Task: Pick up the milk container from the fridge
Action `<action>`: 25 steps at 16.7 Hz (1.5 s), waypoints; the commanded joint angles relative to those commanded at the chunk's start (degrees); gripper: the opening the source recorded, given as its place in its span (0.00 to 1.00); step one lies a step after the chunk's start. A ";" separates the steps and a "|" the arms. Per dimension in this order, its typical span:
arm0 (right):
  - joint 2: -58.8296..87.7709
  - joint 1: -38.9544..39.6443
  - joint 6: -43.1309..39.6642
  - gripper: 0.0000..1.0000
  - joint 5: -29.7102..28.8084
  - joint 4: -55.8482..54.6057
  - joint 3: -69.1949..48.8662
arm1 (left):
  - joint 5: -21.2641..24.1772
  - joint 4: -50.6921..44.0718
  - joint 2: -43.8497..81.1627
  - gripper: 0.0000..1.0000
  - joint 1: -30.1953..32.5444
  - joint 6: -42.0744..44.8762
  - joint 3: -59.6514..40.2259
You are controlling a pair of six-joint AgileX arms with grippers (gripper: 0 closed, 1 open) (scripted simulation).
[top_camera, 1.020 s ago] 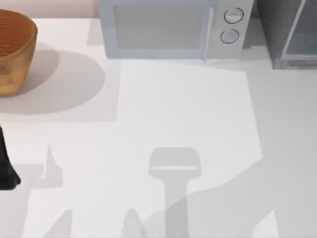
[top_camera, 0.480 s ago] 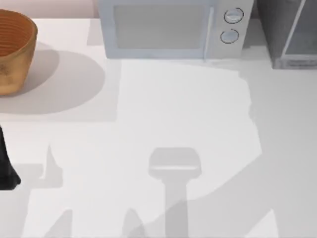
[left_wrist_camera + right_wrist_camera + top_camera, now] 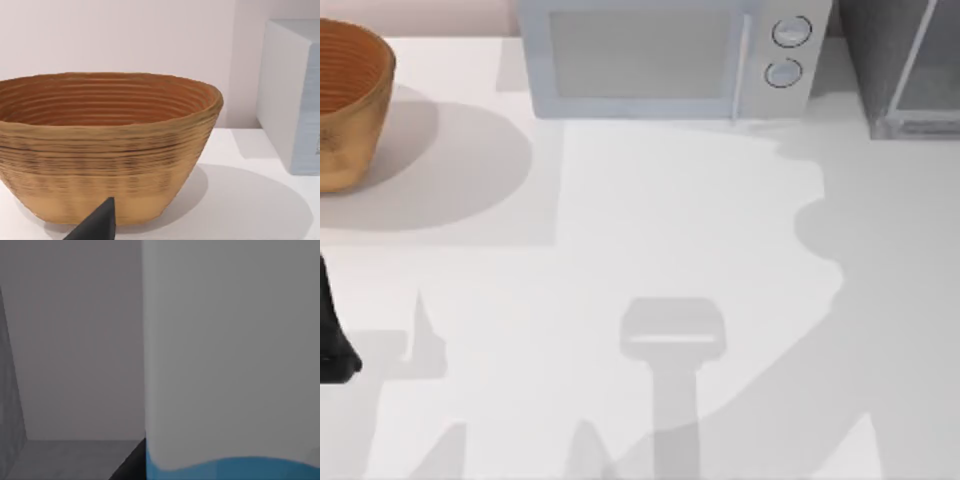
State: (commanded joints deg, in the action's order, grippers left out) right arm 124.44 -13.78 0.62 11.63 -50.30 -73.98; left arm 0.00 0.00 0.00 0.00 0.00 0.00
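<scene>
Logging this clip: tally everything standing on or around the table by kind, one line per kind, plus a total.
Woven basket: 1
Microwave: 1
Fridge: 1
Milk container: 1
Left gripper, at the table's left edge: 1
Total: 5

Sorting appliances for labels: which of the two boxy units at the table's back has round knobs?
The pale blue-grey microwave, centre back; two knobs right of its door. The dark grey fridge has none.

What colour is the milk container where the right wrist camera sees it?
White, with a light blue band along its lower edge: the milk container shows best in the right wrist view.
</scene>
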 joint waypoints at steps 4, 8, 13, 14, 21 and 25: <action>-3.20 -0.42 0.06 0.00 0.77 -1.77 4.15 | 0.00 0.00 0.00 1.00 0.00 0.00 0.00; -10.08 -1.99 0.16 0.00 2.21 -6.02 16.80 | 0.00 0.00 0.00 1.00 0.00 0.00 0.00; -16.23 -3.40 0.11 0.00 3.64 -10.12 26.31 | 0.00 0.00 0.00 1.00 0.00 0.00 0.00; -16.30 -3.43 0.11 0.00 3.66 -10.19 26.41 | 0.00 0.00 0.00 1.00 0.00 0.00 0.00; -18.87 -2.41 0.16 0.00 3.17 -8.13 27.71 | 0.00 0.00 0.00 1.00 0.00 0.00 0.00; -30.69 -0.37 0.04 0.00 1.44 -1.37 32.99 | 0.00 0.00 0.00 1.00 0.00 0.00 0.00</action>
State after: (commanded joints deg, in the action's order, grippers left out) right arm 93.75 -14.15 0.66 13.07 -51.67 -41.00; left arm 0.00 0.00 0.00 0.00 0.00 0.00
